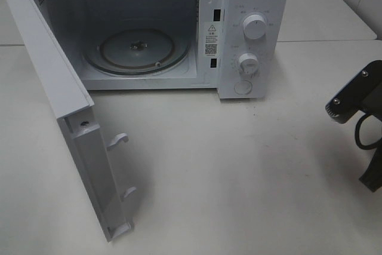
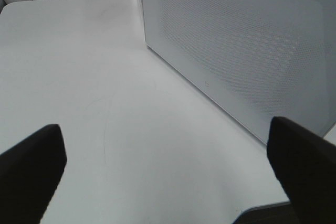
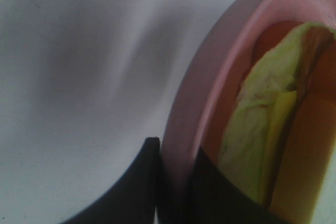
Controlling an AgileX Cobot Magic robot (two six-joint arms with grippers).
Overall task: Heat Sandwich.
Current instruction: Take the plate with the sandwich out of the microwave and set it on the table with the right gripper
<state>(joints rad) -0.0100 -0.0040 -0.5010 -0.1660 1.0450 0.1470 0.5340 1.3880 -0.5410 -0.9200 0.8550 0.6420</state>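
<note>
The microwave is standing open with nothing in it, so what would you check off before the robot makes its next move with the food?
1. Microwave door swung wide: ok.
2. Glass turntable bare, ready to take a plate: ok.
3. Right gripper shut on the rim of the pink plate: ok.
4. Sandwich lying on that plate: ok in the right wrist view; whether it sits centred, cannot tell.
5. Left gripper open, holding nothing, beside the outer face of the door: ok.
6. Table in front of the opening free of obstacles: ok in the high view.
</note>
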